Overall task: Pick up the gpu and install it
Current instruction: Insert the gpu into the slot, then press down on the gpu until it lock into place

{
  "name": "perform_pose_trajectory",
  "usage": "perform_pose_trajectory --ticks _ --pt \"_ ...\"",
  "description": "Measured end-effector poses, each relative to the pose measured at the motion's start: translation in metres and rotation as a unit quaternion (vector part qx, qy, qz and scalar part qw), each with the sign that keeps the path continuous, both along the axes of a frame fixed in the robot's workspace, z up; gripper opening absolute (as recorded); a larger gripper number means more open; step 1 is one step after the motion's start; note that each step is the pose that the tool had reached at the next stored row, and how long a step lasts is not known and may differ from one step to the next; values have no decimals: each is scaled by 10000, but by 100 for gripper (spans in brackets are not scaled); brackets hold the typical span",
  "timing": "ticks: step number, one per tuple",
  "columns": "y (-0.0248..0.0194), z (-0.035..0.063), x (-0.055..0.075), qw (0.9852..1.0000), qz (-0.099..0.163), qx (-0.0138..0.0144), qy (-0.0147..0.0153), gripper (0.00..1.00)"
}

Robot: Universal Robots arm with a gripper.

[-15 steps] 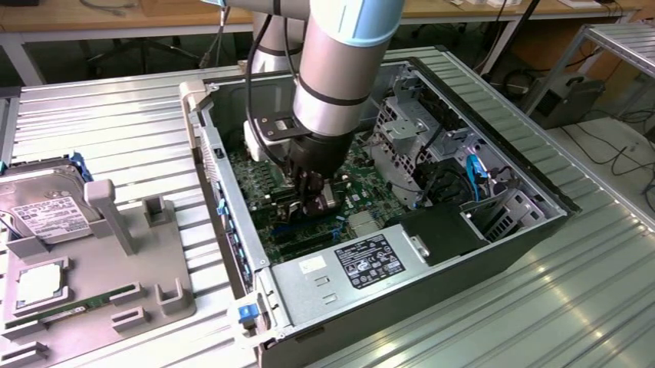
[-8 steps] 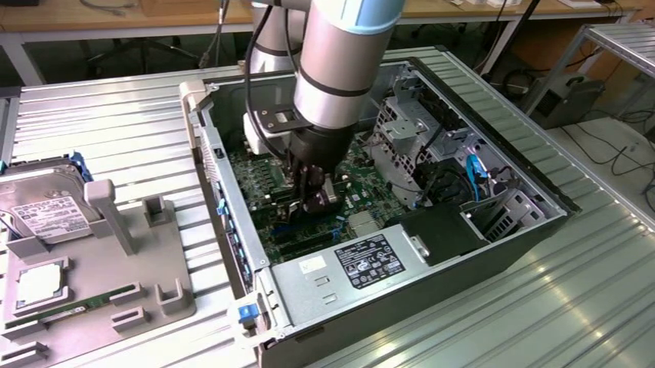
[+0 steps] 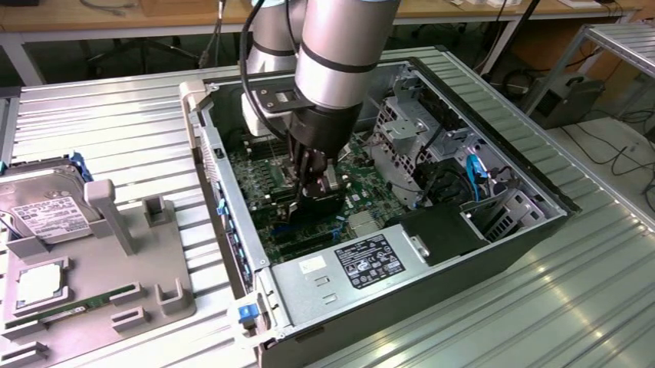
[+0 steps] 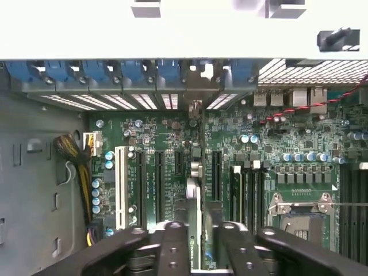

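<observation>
Arm's reaching down into the open PC case (image 3: 492,253), which lies on its side on the ribbed metal table (image 3: 113,130). The gripper (image 3: 310,186) is low over the green motherboard (image 3: 268,184), fingers closing on the gpu (image 3: 315,205), a thin dark card standing on edge between them. In the wrist view the gripper (image 4: 196,233) has its two black fingers (image 4: 172,247) on either side of the card's top edge, and the gpu (image 4: 195,195) runs away from the cam as a narrow strip, lined up w/ the expansion slots (image 4: 158,178) and ending at the rear bracket openings (image 4: 198,86) under the row of blue clips (image 4: 115,72). Can't tell if the card edge is seated in a slot or just above it. White PCI slot (image 4: 121,184) sits beside the black ones; CPU socket (image 4: 302,210) is on the other side of the card, w/ RAM slots (image 4: 247,190) between. In the exterior view the PSU (image 3: 348,264) w/ its label is at the case's near end. On the exterior view's left, close beside the case, a grey parts tray (image 3: 103,307) holds a hard drive (image 3: 41,215), a CPU (image 3: 36,284) and a green RAM stick (image 3: 72,303).
</observation>
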State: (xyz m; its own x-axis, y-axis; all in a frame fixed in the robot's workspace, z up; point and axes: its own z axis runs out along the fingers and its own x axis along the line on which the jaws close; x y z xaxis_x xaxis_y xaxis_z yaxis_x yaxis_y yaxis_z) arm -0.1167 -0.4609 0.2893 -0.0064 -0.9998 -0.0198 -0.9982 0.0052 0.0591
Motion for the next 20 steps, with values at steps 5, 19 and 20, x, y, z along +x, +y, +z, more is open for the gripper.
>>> perform_pose_trajectory --ticks 5,19,20 --pt "1 5 -4 10000 0 1 -2 11" --pt "1 5 -4 10000 0 0 -2 11" --pt "1 5 -6 10000 0 1 -2 11"
